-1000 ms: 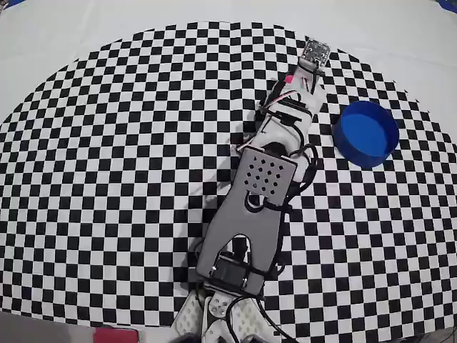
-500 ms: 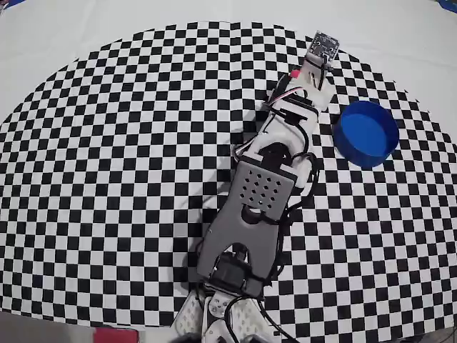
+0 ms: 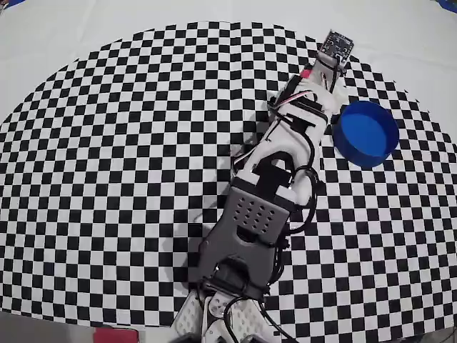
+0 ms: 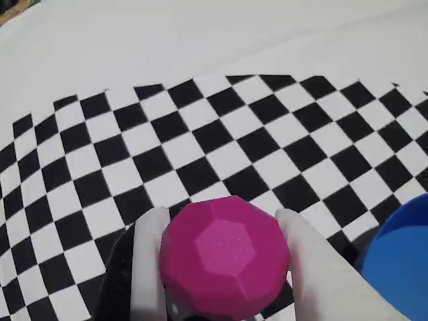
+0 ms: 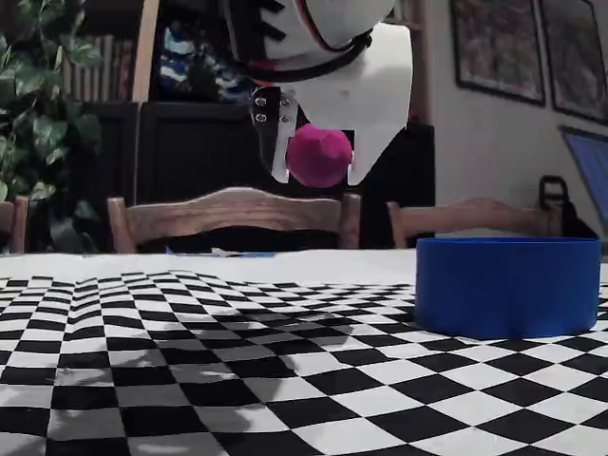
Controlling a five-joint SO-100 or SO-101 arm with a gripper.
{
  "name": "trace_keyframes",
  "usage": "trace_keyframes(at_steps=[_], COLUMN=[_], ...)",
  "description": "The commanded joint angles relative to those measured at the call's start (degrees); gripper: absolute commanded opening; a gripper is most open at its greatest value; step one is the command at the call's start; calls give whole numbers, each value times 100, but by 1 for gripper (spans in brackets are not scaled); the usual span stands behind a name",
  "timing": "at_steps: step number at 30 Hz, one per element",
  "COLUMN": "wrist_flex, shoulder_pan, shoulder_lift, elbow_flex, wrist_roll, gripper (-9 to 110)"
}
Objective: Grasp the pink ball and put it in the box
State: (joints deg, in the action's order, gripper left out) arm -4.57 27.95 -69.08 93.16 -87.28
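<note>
1. Jaws (image 5: 319, 161) clamped on the faceted, matte pink plastic ball (image 4: 224, 257); one white finger (image 4: 148, 267) on each side of it, ball seated between them near the tips.
2. Fixed view: ball held well clear above the checkered surface (image 5: 190, 380); round blue plastic box (image 5: 508, 285) sits lower and to the right of the jaws, apart from them.
3. Overhead view: box (image 3: 366, 132) lies just beside the jaws, open top facing up.
4. Step in hand, by my judgement: carry. Do it well by moving sideways until the ball is centred over the box opening, keeping height above the rim, then lowering before letting go.
5. Flat facets give the fingers decent seats; hard smooth plastic may bounce if dropped high.
6. Box wall straight, smooth, opaque; surface cloth printed in black-and-white checks.
</note>
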Motion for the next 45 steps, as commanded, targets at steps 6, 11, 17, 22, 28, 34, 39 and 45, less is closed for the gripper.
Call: trace_keyframes(at_steps=[6, 11, 17, 22, 28, 34, 39, 45], wrist_flex=[0, 0, 9, 44, 105, 114, 220, 475], shoulder_pan=[202, 290, 510, 826, 1134, 1406, 1608, 1775], shoulder_lift=[-1116, -1512, -1617, -1600, -1547, -1503, -1389, -1055], elbow_flex=[519, 879, 949, 949, 949, 949, 949, 853], wrist_roll=[-26, -26, -26, -26, -26, -26, -26, -35], gripper=[0, 0, 0, 0, 0, 0, 0, 0])
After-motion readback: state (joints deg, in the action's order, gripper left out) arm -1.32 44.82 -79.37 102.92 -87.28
